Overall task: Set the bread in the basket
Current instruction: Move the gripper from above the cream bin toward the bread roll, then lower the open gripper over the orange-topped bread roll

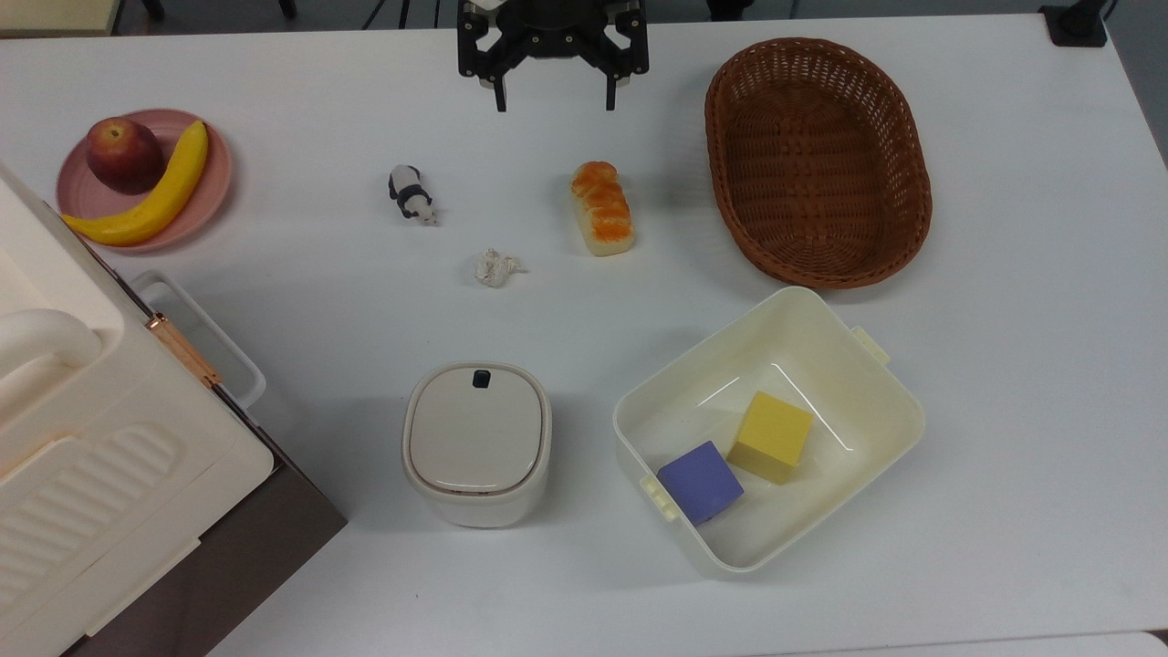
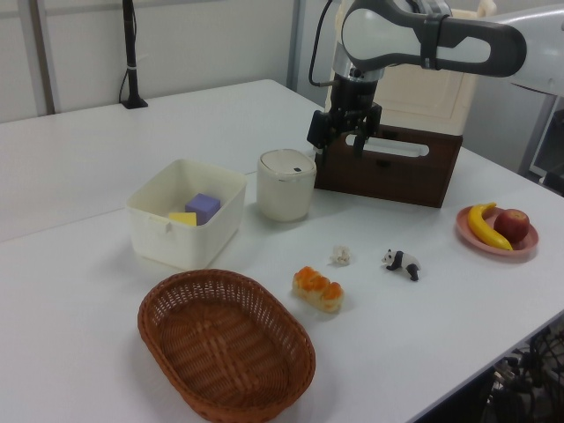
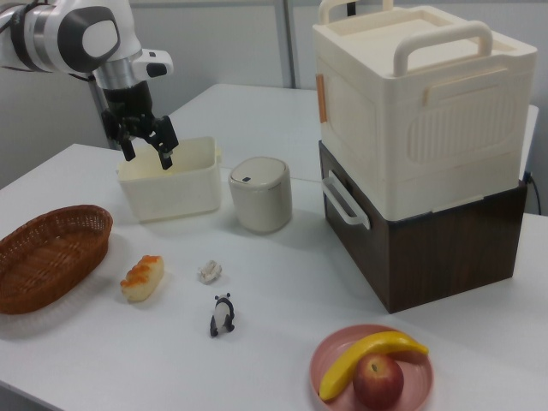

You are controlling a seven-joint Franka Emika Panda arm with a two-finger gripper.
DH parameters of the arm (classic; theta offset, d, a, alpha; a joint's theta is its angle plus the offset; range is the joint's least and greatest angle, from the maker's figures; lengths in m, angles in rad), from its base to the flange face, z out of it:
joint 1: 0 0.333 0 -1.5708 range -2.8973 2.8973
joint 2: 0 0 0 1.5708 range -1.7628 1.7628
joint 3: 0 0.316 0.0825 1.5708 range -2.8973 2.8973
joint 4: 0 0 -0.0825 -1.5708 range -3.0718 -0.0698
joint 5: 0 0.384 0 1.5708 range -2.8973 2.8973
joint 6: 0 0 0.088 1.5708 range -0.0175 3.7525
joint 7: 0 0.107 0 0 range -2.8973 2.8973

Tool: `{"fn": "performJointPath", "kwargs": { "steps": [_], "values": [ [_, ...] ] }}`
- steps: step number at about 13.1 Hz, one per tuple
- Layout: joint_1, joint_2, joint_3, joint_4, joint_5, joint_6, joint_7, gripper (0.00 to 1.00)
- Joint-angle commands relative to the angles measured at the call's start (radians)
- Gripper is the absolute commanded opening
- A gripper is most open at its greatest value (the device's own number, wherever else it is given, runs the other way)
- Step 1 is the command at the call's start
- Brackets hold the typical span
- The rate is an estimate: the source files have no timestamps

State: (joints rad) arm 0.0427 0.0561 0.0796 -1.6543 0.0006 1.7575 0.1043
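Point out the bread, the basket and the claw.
bread (image 1: 602, 208), top view, middle of its glazed top
basket (image 1: 906, 157), top view, woven side wall
claw (image 1: 554, 99), top view, midway between the open fingertips

bread (image 1: 601, 208): top view's left of basket (image 1: 818, 161), apart
paper ball (image 1: 495, 267): between bread and panda (image 1: 411, 193)
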Motion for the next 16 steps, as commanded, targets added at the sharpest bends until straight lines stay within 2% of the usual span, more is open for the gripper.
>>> {"fn": "performJointPath", "kwargs": {
  "steps": [1,8,12,15,16],
  "values": [
    [-0.009,-0.038,0.006,-0.042,-0.007,0.025,0.017,1.00],
    [-0.009,-0.038,0.011,-0.051,-0.007,0.033,0.017,1.00],
    [0.002,0.000,0.037,-0.076,-0.007,0.066,0.021,1.00],
    [0.020,0.053,0.046,-0.137,-0.014,0.175,0.041,1.00],
    [0.031,0.050,0.051,-0.201,-0.031,0.238,0.043,1.00]
  ]
}}
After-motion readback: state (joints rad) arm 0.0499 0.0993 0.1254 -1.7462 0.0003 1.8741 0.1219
